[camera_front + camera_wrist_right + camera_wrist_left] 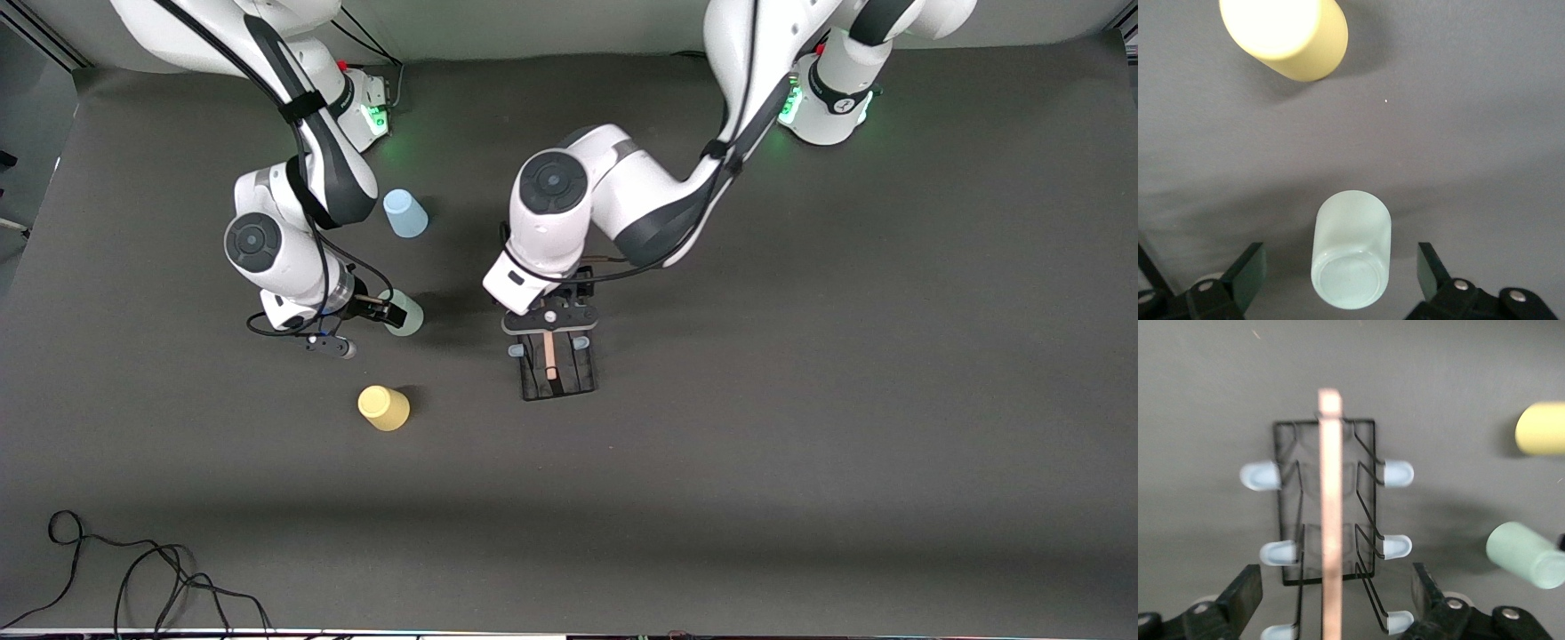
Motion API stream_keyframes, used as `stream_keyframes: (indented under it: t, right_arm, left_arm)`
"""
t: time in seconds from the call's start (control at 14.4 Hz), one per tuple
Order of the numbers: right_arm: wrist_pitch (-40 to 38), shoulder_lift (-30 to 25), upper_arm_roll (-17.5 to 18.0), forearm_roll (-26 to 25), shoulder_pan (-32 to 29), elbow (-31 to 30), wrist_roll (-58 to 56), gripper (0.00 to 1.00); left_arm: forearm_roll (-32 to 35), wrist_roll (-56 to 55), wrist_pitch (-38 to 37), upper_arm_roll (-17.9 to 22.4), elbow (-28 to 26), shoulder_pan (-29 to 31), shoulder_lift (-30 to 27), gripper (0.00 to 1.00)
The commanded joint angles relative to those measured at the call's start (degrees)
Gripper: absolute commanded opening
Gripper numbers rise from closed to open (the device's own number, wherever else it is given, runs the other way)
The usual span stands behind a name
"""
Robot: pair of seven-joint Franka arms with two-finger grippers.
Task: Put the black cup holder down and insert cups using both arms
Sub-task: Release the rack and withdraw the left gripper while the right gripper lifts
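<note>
The black cup holder [557, 364] stands on the dark desk [800, 400] near its middle. The left gripper [549, 331] hangs over the holder's end farther from the front camera. From the front that gripper hides part of the rack; the left wrist view shows the wooden rod handle [1330, 513] running between 2 spread fingers [1245, 592] that touch nothing, and 6 pale-tipped prongs [1398, 473], 3 a side.

Toward the right arm's end, the right gripper [1338, 273] is still above the pale green cup [403, 312]. Its wrist view shows the cup [1351, 257] between released fingers [1248, 270], clear of both.

The yellow cup [384, 408] stands nearer the front camera than the green one; the light blue cup [405, 214] stands farther, unseen by either wrist camera.
</note>
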Motion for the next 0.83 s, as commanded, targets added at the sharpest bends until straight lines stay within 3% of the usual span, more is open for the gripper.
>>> stream_keyframes:
  t: [0.0,0.35,0.76]
  right_arm:
    - [3.9,1.7,-0.3,0.8,0.5,-1.4,1.0,1.00]
    - [6.5,4.1,-0.2,0.8,1.0,-2.4,1.0,1.00]
    - [3.8,4.3,-0.2,3.0,3.7,-2.4,0.0,1.00]
  left_arm:
    - [0.0,2.3,-8.0,0.0,-1.4,5.7,-7.6,1.00]
    - [-0.4,21.8,-23.8,0.0,-2.6,19.0,-17.9,1.00]
    - [0.0,36.8,-24.0,0.2,-15.1,32.8,-28.4,1.00]
